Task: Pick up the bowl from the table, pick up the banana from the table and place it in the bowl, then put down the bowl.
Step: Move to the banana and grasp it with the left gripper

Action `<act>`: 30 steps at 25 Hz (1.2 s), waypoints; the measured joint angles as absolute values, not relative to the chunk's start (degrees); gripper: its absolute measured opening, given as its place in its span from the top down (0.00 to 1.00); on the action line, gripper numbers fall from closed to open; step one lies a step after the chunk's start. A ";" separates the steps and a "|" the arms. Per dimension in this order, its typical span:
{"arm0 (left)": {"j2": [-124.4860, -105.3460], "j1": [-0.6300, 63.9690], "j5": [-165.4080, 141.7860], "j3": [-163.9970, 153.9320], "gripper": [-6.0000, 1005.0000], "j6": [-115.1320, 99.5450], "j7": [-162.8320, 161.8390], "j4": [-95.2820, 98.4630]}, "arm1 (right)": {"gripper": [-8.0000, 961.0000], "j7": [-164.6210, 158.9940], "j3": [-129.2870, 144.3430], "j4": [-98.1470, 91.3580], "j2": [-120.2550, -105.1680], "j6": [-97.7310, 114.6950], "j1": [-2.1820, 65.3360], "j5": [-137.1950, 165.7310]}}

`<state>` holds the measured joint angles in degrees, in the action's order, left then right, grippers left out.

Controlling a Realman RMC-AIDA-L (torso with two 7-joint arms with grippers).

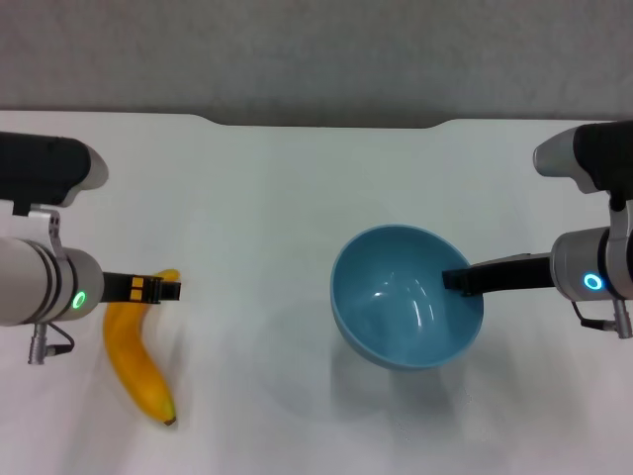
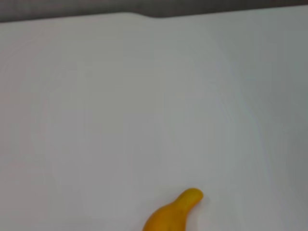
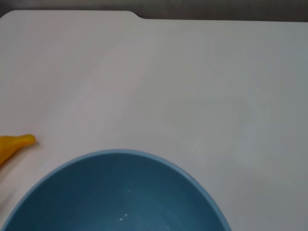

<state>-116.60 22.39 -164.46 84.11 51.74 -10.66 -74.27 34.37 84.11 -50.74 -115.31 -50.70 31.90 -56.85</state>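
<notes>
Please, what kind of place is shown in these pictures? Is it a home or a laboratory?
Probably a robot test bench or laboratory, not a home. A plain white table holds only a light-blue bowl and a banana. The right hand reaches over the bowl's rim, the left hand is over the banana.

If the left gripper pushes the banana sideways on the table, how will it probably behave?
The banana is curved and lies on its side, so it would likely pivot rather than roll straight. Its smooth skin on the plain white table suggests it may slide easily. It looks firm, so it should keep its shape under the left gripper.
</notes>
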 joint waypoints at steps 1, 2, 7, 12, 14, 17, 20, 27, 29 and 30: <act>-116.60 22.77 -164.46 84.11 0.18 51.24 -10.66 -73.25 | 0.96 34.36 84.11 -50.88 -115.32 -50.70 31.86 -56.92; -116.60 23.16 -164.47 84.10 0.18 50.87 -10.67 -72.27 | 0.96 34.36 84.10 -51.09 -115.34 -50.70 31.75 -56.99; -116.54 24.31 -164.49 84.11 0.17 48.91 -10.70 -69.29 | 0.96 34.36 84.02 -52.01 -115.40 -50.86 31.24 -57.10; -116.21 24.40 -164.57 84.96 0.17 46.31 -10.55 -66.14 | 0.96 34.36 84.02 -52.20 -115.40 -50.92 31.15 -57.15; -116.13 24.50 -164.59 85.41 0.16 45.49 -10.09 -65.07 | 0.96 34.36 84.02 -52.27 -115.40 -50.93 30.82 -57.20; -116.10 24.54 -164.61 85.69 0.16 45.06 -8.67 -64.39 | 0.96 34.36 84.02 -52.79 -115.39 -50.98 30.50 -57.21; -116.13 24.52 -164.62 85.70 0.16 45.02 -8.02 -64.22 | 0.96 34.36 84.02 -53.47 -115.40 -51.10 30.32 -57.22; -116.23 24.53 -164.58 85.69 0.13 44.76 -7.30 -63.19 | 0.96 34.38 84.05 -53.70 -115.40 -51.00 30.14 -57.77; -116.26 24.86 -164.57 86.30 0.12 44.42 -7.56 -61.63 | 0.96 34.39 84.07 -53.70 -115.40 -51.00 30.14 -57.78; -116.28 25.03 -164.57 86.40 0.11 44.28 -7.62 -61.05 | 0.96 34.40 84.09 -53.70 -115.40 -51.00 30.14 -57.79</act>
